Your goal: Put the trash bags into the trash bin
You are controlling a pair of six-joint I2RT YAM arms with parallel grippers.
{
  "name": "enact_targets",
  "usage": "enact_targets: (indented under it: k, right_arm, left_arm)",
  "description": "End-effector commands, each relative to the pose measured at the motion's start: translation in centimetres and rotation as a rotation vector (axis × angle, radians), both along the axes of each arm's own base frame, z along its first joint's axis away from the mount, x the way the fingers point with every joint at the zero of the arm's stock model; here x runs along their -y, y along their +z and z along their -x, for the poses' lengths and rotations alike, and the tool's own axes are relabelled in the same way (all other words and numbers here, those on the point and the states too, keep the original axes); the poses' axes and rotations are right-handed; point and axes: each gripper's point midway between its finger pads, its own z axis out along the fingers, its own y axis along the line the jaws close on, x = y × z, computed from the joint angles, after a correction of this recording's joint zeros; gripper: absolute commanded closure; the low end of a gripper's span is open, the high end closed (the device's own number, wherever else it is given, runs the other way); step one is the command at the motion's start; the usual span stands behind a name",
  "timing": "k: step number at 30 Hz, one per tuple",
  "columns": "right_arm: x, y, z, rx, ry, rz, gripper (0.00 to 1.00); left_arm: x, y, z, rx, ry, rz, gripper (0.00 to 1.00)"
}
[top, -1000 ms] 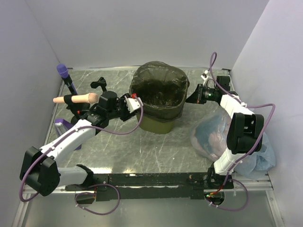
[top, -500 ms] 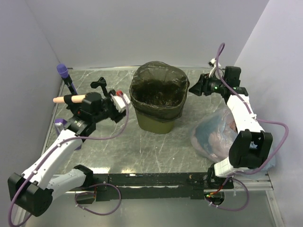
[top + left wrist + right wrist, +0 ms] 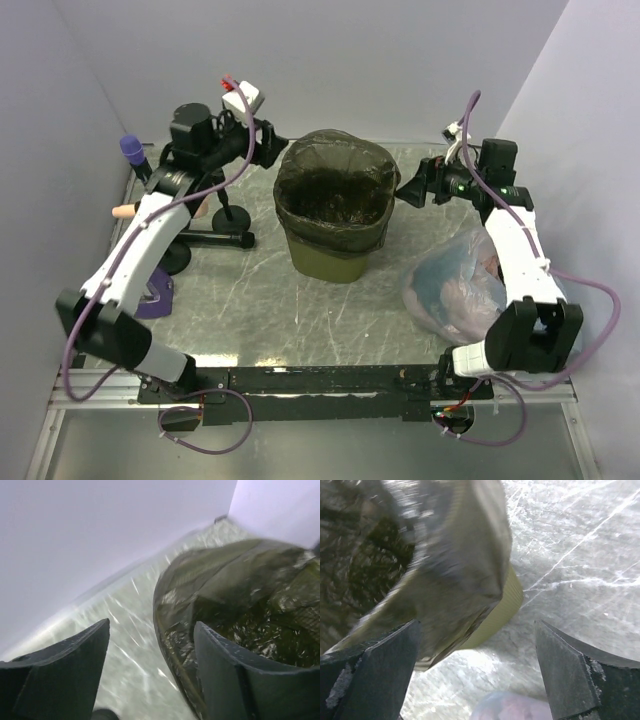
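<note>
The olive-green trash bin (image 3: pixel 330 262) stands upright mid-table. A dark translucent trash bag (image 3: pixel 335 195) lines it, its edge folded over the rim. My left gripper (image 3: pixel 270 147) hovers open beside the rim's far-left corner. In the left wrist view the bag (image 3: pixel 235 595) shows just beyond the left gripper (image 3: pixel 152 625), whose right finger (image 3: pixel 235 675) is close to the rim. My right gripper (image 3: pixel 406 189) is wide open just off the rim's right side. The right wrist view shows the bag-covered rim (image 3: pixel 455 560) and the bin wall (image 3: pixel 506 611) ahead of the right gripper (image 3: pixel 476 625). Neither gripper holds anything.
A clear bluish bag (image 3: pixel 455 285) with pinkish contents lies right of the bin, under the right arm; it also shows as the bluish bag (image 3: pixel 507 707) below the right fingers. At the left are a purple-headed stick (image 3: pixel 131 150), a black stand (image 3: pixel 215 236) and a purple object (image 3: pixel 155 300). Walls close the back and sides.
The right gripper opened off the bag's right edge and drew back slightly. The left arm swung up and back, from the bin's left side to its far-left corner.
</note>
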Motion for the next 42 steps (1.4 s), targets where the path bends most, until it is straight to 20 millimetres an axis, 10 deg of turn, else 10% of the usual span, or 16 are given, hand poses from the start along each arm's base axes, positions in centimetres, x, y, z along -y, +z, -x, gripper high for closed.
enact_targets:
  k: [1, 6, 11, 28, 34, 42]
  right_arm:
    - [-0.2, 1.5, 2.9, 0.080, 0.002, 0.125, 0.04]
    - [-0.2, -0.7, 5.2, 0.046, -0.017, 0.161, 0.09]
    - [-1.6, -0.5, 4.1, 0.054, 0.012, 0.151, 0.10]
    - [-1.2, 1.9, -9.6, 0.124, -0.048, 0.256, 0.04]
    - [3.0, 3.1, -12.9, 0.146, -0.239, 0.290, 0.01]
    - [6.6, 5.9, -9.8, 0.173, -0.311, 0.256, 0.01]
  left_arm:
    - [-0.3, 0.6, -1.2, -0.103, 0.077, 0.176, 0.30]
    - [-3.8, -2.1, -2.0, -0.133, 0.291, 0.143, 0.35]
    - [-2.4, -6.4, 1.1, -0.216, 0.186, 0.059, 0.39]
    - [7.0, -9.7, 11.2, -0.246, -0.304, 0.021, 0.37]
    - [2.4, -6.9, 11.3, -0.185, -0.202, 0.023, 0.40]
    - [-5.7, -1.8, 6.4, -0.172, 0.026, 0.171, 0.44]
